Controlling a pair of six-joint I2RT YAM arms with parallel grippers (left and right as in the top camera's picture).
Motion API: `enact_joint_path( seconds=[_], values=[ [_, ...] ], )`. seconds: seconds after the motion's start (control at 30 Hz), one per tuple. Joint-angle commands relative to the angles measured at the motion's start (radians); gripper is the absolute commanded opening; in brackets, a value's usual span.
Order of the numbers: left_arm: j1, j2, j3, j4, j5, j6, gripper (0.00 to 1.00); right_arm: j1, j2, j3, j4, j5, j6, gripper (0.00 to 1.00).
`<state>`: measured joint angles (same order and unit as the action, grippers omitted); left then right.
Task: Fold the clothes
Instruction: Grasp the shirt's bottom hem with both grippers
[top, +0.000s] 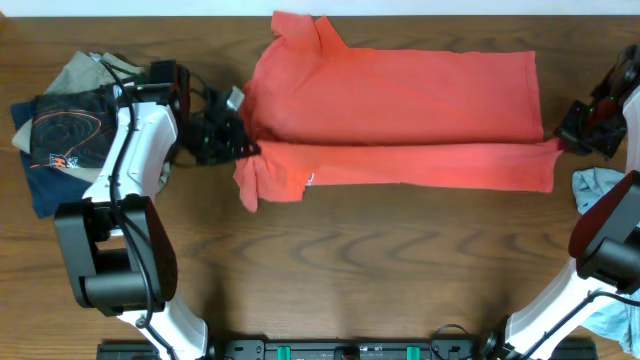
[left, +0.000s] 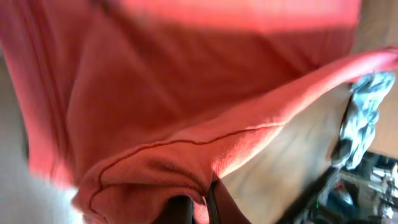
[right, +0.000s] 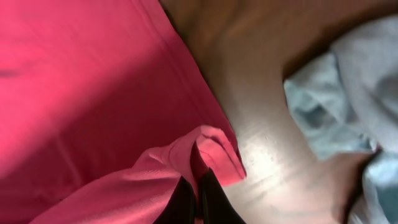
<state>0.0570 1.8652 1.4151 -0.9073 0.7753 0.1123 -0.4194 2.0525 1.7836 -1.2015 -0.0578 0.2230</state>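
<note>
Overhead, the coral-red T-shirt (top: 400, 90) lies spread flat on the far half of the wooden table (top: 350, 270), its near edge turned over into a long narrow band running side to side. A small white tag (top: 312, 181) sits near the band's left end, too small to read. The left gripper (top: 238, 145) meets the band's left end and the right gripper (top: 564, 140) its right end.

The wrist views show the grips up close: the left one's dark fingers (left: 180, 213) are clamped on a bunched, stitched hem, and the right one's fingers (right: 214, 202) are pinched together on a folded corner. The right wrist view also shows the light-blue garment (right: 348, 106) crumpled near that corner, apart from it.

Only overhead shows the pile at far left: a navy garment (top: 65, 135) printed with orange rings, over an olive garment (top: 95, 68); its small orange-and-white mark is unreadable
</note>
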Motion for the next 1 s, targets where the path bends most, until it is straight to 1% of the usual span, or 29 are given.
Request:
enact_joint_path(
  seconds=[0.0, 0.1, 0.13, 0.17, 0.23, 0.27, 0.3, 0.33, 0.47, 0.63, 0.83, 0.97],
  values=[
    [-0.017, -0.006, 0.019, 0.086, 0.043, -0.092, 0.07, 0.003, -0.032, -0.001, 0.035, -0.025, -0.013, 0.01],
    [-0.026, -0.006, 0.019, 0.175, 0.032, -0.093, 0.11, 0.004, -0.027, -0.001, 0.078, -0.026, 0.002, 0.01],
    [-0.026, -0.006, 0.019, 0.204, 0.007, -0.109, 0.12, 0.004, -0.024, -0.001, 0.095, -0.027, 0.01, 0.02],
    [-0.026, -0.006, 0.019, 0.226, -0.029, -0.134, 0.17, 0.006, -0.02, -0.001, 0.116, -0.03, 0.009, 0.06],
    [-0.026, -0.006, 0.018, 0.261, -0.109, -0.159, 0.62, 0.013, -0.01, -0.001, 0.151, -0.03, 0.008, 0.29],
    [-0.026, -0.006, 0.016, 0.268, -0.136, -0.159, 0.73, 0.016, -0.005, -0.001, 0.16, -0.029, 0.008, 0.39],
    [-0.026, -0.006, 0.016, 0.269, -0.146, -0.159, 0.79, 0.019, -0.003, -0.002, 0.161, -0.029, 0.008, 0.41],
    [-0.026, -0.006, 0.015, 0.264, -0.152, -0.159, 0.82, 0.022, 0.0, -0.004, 0.161, -0.027, 0.008, 0.42],
    [-0.026, -0.006, 0.011, 0.195, -0.18, -0.159, 0.85, 0.021, 0.003, -0.017, 0.133, -0.019, 0.008, 0.42],
    [-0.026, -0.006, -0.027, 0.095, -0.273, -0.159, 0.86, 0.021, 0.003, -0.093, 0.105, 0.024, 0.004, 0.42],
    [-0.026, 0.003, -0.11, 0.114, -0.294, -0.159, 0.88, 0.021, 0.003, -0.263, 0.179, 0.026, 0.005, 0.41],
    [-0.026, 0.005, -0.167, 0.186, -0.294, -0.159, 0.88, 0.02, 0.003, -0.366, 0.267, 0.028, 0.005, 0.4]
  ],
)
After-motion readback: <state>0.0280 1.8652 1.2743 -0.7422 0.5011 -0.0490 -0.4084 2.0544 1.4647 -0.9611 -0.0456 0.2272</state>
